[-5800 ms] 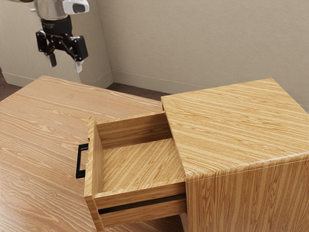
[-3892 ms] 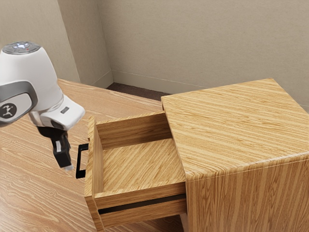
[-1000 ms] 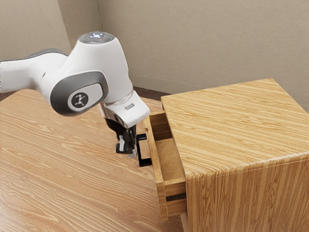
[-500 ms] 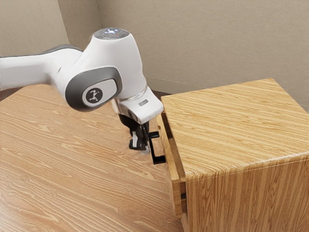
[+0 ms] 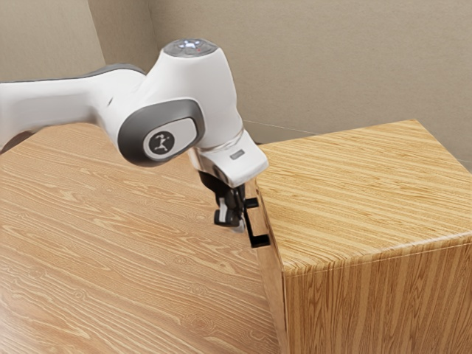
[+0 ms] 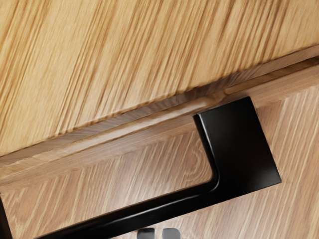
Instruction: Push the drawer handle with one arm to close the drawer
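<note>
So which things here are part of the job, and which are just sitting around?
Part of the job:
- black handle
- drawer front
- cabinet it slides into
- tool by the handle

Just around:
- wooden table
- wall

Wood-grained brown table [image 5: 96, 251], beige wall [image 5: 332, 66] beyond, wall corner [image 5: 151, 22] toward the exterior view's upper left
</note>
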Controlling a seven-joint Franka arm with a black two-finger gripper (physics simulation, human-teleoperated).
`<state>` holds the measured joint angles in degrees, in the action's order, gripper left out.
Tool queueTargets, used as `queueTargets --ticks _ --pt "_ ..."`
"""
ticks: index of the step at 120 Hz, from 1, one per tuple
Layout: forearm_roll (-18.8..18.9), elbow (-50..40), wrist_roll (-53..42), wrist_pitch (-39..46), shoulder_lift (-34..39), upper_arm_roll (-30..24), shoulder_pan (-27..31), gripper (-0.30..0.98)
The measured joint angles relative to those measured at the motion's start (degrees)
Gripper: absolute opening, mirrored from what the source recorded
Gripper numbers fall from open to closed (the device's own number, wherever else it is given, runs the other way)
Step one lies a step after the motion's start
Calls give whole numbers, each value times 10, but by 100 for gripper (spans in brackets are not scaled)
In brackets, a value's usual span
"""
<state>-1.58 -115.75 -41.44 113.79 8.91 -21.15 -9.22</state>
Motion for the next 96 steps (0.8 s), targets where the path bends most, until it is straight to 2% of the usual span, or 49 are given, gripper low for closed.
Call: queueTargets --ticks 34,50,73,82,90,96 --pt "10 1 5 3 -3 -6 4 -10" --pt "10 -30 9 5 50 -7 11 -10" --pt "-13 -57 59 -42 142 7 57 30" --pt "-18 0 104 -70 127 11 76 41" --pt "-21 65 140 -91 98 14 120 49" --pt "-23 96 164 -102 81 41 131 53"
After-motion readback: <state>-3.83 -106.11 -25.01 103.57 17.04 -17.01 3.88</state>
